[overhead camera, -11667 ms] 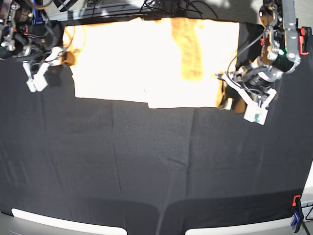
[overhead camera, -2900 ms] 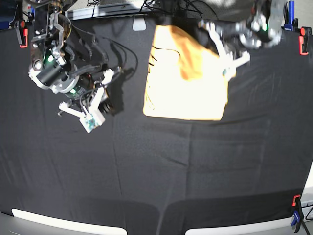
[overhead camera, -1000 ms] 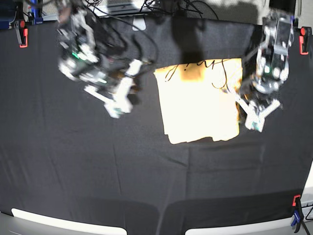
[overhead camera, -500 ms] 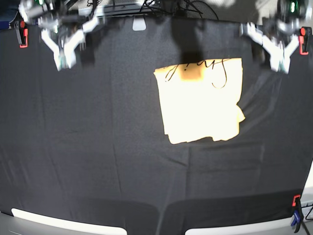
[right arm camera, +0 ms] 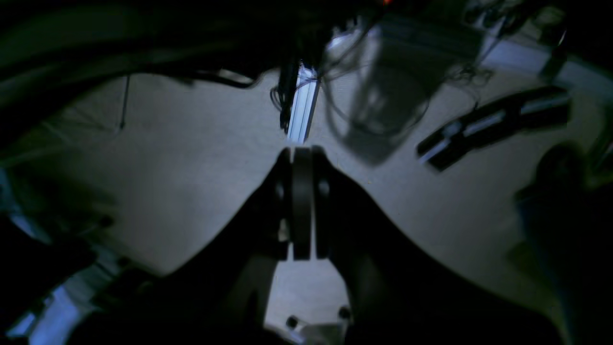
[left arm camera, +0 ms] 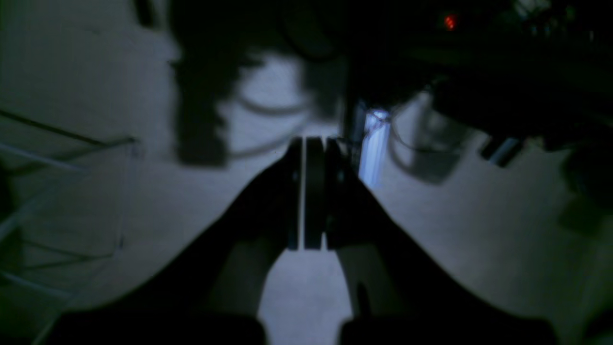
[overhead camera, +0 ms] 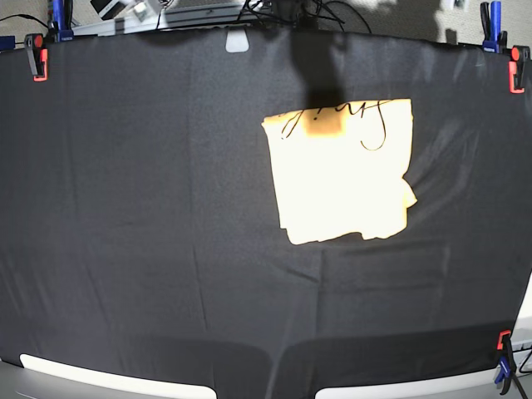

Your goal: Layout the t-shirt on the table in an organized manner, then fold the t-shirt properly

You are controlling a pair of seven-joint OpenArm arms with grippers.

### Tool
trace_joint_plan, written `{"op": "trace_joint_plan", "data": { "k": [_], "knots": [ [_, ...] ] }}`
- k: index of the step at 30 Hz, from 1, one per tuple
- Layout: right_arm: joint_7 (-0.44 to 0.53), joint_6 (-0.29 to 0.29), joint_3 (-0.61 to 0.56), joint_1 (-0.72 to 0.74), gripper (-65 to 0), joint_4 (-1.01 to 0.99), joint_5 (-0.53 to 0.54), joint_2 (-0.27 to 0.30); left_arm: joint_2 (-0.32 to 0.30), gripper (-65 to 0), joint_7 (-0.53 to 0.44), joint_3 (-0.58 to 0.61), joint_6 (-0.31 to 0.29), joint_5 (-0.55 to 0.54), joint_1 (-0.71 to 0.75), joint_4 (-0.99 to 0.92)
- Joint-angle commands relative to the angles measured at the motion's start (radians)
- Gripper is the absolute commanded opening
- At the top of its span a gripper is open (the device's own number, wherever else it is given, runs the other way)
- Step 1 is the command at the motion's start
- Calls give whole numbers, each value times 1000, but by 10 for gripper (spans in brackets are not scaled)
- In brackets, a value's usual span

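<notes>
Folded t-shirt (overhead camera: pixel 342 170) lying as a compact, roughly square packet on the black cloth counter (overhead camera: pixel 133 249), right of centre and toward the far edge, well apart from the red and blue clamps (overhead camera: pixel 35 51) at the corners. No arm anywhere in the base view. Left claw (left arm camera: pixel 306 191) pressed closed with nothing between its fingers, pointed at a pale floor and blurred cables rather than at the cloth. Right claw (right arm camera: pixel 301 201) likewise closed and empty, also looking at floor and cabling.

Judging by the packet, fold looks finished — little left to do. Risks from here, as a guess:

- Lower right corner of the packet juts out past the edge, and the near hem runs uneven; any return pass to tidy it could drag the top layer and open the stack.
- Thin cotton on cloth slides as one — a sideways nudge might shift the whole packet instead of squaring it.
- Dark loops near the far edge of the shirt: thread, cable shadow or crease, impossible to tell; if cable, a snag risk on a low approach.
- Strong glare on the fabric hiding layer edges, so a pinch could catch too many layers.
</notes>
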Motion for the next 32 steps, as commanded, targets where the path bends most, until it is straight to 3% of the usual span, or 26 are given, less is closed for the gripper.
{"op": "trace_joint_plan", "data": {
  "k": [1, 4, 7, 13, 16, 20, 25, 32],
  "knots": [
    [14, -2, 4, 24, -650, -50, 6, 23, -13, -650, -44, -4, -27, -8, -13, -64],
    [35, -6, 4, 123, -650, -276, 11, 74, -11, -650, -179, -4, -141, -8, -106, -302],
    [123, -2, 2, 223, -650, -495, 13, 121, 3, -650, -298, -4, -183, -6, -206, -525],
    [357, -5, -76, 393, -650, -866, -2, 202, 68, -650, -411, -4, -182, 131, -401, -826],
    [542, -10, -132, 474, -650, -1047, -124, 205, 109, -650, -434, -10, -174, 190, -480, -883],
    [745, -43, -225, 590, -650, -1307, -207, 196, 158, -650, -438, -9, -79, 196, -565, -915],
    [759, -52, -298, 723, -650, -1494, -205, 183, 188, -650, -438, -10, -50, 192, -608, -928],
    [755, -56, -304, 743, -650, -1500, -200, 168, 193, -650, -439, -10, -51, 177, -612, -928]
  ]
}}
